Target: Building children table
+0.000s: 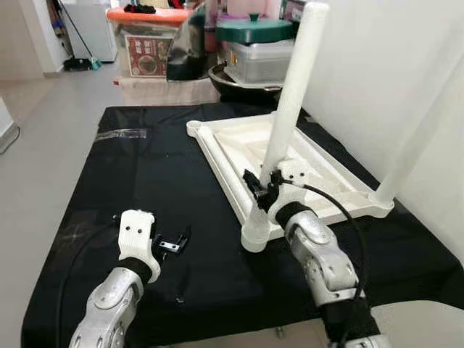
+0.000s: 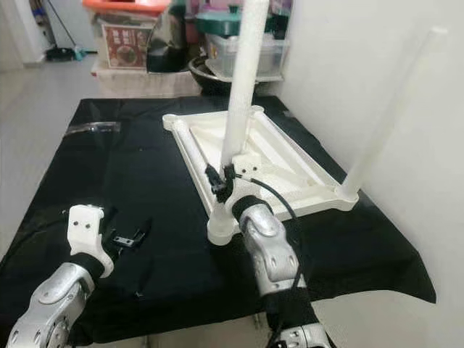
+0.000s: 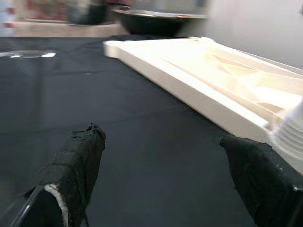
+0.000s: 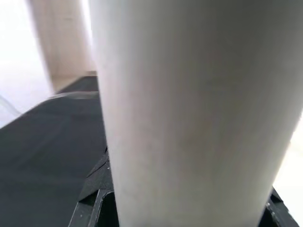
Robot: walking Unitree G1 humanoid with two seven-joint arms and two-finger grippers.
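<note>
Looking like a lived-in home, likely a spare room or hallway used for storage. Sitting against the far wall: a clear storage bin with an orange lid, a lidded plastic container with a green top, and a dark wok-like pan. Leaning in the far corner, a broom or mop beside a white appliance or cabinet. Stretching throughout, a pale tiled floor and plain white walls. Covering the low surface, a black cloth.
</note>
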